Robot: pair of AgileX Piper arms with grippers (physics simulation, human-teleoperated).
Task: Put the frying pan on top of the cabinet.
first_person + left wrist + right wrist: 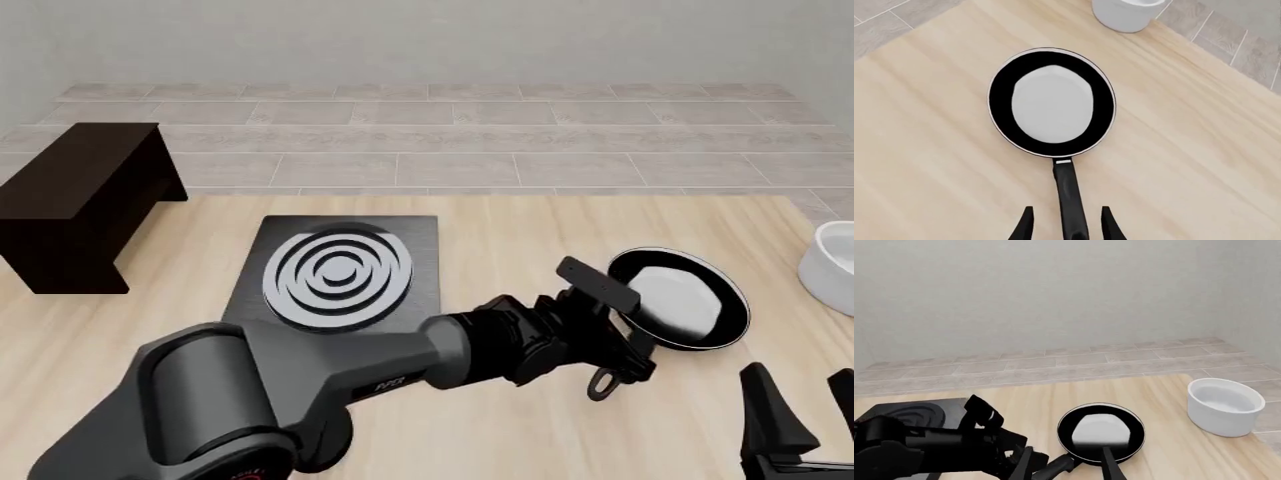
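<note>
The frying pan (pixel 1052 102) is black with a pale inside and lies flat on the wooden table at the right (pixel 674 298); it also shows in the right wrist view (pixel 1101 432). Its short black handle (pixel 1071 200) runs back between my left gripper's fingertips. My left gripper (pixel 1069 227) is open, one finger on each side of the handle with a gap on both sides; in the front view the left gripper (pixel 621 362) sits at the handle. The dark cabinet (pixel 80 200) stands at the far left. My right gripper (pixel 801 420) is open and empty at the front right.
A black square stove plate (pixel 340 270) with silver rings lies between cabinet and pan, under my left arm (pixel 400 370). A white bowl (pixel 834 260) stands at the right edge, near the pan; it also shows in the right wrist view (pixel 1224 405).
</note>
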